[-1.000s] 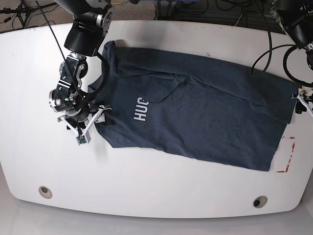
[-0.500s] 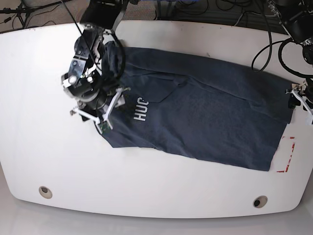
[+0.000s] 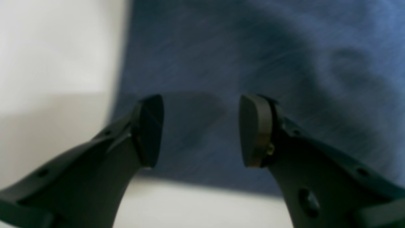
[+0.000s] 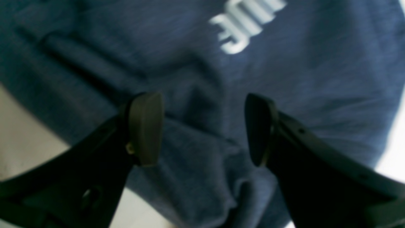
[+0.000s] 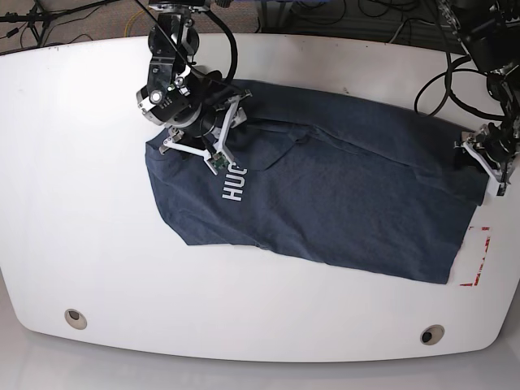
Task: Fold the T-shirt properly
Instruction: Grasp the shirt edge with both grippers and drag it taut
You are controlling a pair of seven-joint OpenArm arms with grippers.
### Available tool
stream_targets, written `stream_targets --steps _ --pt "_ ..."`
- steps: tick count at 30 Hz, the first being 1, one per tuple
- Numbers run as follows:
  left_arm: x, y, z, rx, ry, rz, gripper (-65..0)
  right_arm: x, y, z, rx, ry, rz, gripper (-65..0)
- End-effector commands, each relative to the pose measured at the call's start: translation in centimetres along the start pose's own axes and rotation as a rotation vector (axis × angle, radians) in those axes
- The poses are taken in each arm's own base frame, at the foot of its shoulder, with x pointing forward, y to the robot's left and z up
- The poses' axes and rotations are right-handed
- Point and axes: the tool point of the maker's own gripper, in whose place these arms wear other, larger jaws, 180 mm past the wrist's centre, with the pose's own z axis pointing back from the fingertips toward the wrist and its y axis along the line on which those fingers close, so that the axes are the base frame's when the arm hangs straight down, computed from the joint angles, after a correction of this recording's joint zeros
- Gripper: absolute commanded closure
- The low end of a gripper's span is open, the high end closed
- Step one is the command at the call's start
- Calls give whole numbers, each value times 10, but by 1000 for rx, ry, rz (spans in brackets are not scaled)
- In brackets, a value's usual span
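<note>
While the T-shirt (image 5: 325,195) lies spread on the white table (image 5: 73,195), both grippers hang over it with jaws apart and nothing between them. Under the right gripper (image 4: 202,129) are blurred folds, and beyond its tips white letters (image 4: 246,22), cut off at the frame top. Below the left gripper (image 3: 201,129) the shirt corner is out of focus, with table showing left of the jaws.

Bare table (image 5: 89,203) lies free left of and below the T-shirt (image 5: 341,195); cables (image 5: 443,77) crowd the far-right corner.
</note>
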Motion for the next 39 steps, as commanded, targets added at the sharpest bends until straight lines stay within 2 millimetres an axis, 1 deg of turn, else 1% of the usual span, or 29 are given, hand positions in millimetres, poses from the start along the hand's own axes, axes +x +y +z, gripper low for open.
stream_targets --steps 1,4,7,8,11,14,20,23,27,28,30,32,35,39 --pt "13 4 3 1 -35 -15 -351 8 -1 0 4 -47 -1 -385" --pt "5 3 -2 -10 -14 3 -351 1 3 -7 23 -36 -17 -385" --pt "-10 3 -7 -21 20 34 -351 -5 5 -13 40 -32 -24 -385" --pt "-21 4 -8 -24 44 45 -351 -8 7 -16 47 -25 -24 -385" --pt "-37 4 -8 -26 76 53 -351 -18 11 -21 63 -10 -33 -385" --pt "-49 3 -6 -25 101 50 -351 -25 6 -21 60 2 -23 -385" --pt "-71 0 6 -13 140 11 -351 -36 -6 -19 41 29 3 -385" --pt "-83 -4 14 -7 177 -19 -351 -44 -17 -15 22 50 26 -385" --pt "-96 -6 27 7 233 -57 -351 -55 -24 -12 9 76 44 -385" --pt "-102 -7 34 18 247 -57 -351 -58 -28 -10 1 86 54 -385" --pt "-107 -8 42 35 252 -50 -351 -63 -33 -7 -9 98 66 -385" --pt "-113 -9 54 60 262 -41 -351 -63 -39 -4 -24 100 82 -385" --pt "-121 -8 73 101 280 -50 -351 -64 -46 3 -44 101 105 -385" --pt "-122 -14 87 119 277 -89 -351 -72 -49 9 -52 120 123 -385"
